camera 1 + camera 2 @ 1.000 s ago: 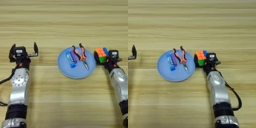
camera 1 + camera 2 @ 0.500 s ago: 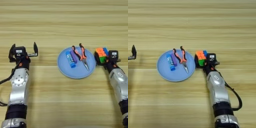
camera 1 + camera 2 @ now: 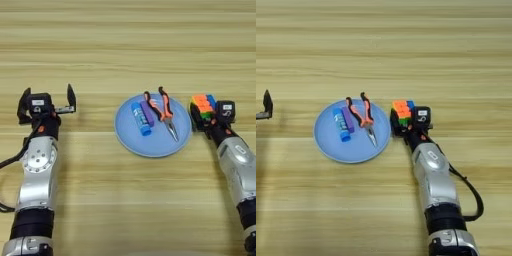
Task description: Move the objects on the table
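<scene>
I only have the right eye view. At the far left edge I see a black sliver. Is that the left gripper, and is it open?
Observer: Yes. In the left eye view the whole left gripper shows, fingers spread wide with nothing between them.
Operator: Where is it relative to the plate?
Observer: It is well to the left of the plate, over bare table, touching nothing.
Operator: How is that arm lying?
Observer: The silver forearm runs straight up from the bottom edge, with a black cable looping off its left side.
</scene>
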### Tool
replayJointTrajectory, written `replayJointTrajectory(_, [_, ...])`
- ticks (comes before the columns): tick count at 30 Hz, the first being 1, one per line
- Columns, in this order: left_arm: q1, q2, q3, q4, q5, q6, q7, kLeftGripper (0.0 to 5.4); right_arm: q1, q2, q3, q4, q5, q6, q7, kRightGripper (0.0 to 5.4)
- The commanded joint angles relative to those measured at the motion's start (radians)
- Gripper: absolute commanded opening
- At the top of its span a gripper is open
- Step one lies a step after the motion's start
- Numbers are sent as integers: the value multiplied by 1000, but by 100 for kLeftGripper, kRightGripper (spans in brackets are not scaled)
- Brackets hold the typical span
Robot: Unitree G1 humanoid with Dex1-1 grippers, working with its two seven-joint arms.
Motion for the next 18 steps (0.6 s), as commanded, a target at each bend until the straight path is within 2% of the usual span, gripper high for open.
replayJointTrajectory(1, [-12,8,-3,5,8,-10,-4,540,-8,4,0,-21,-1,-2,-9,338])
replayJointTrajectory(10, [-12,7,-3,6,8,-10,-3,540,-5,-5,8,-67,-17,-8,-14,338])
replayJointTrajectory(18, [-14,6,-5,6,10,-8,-2,540,-6,4,47,-195,-30,16,-18,338])
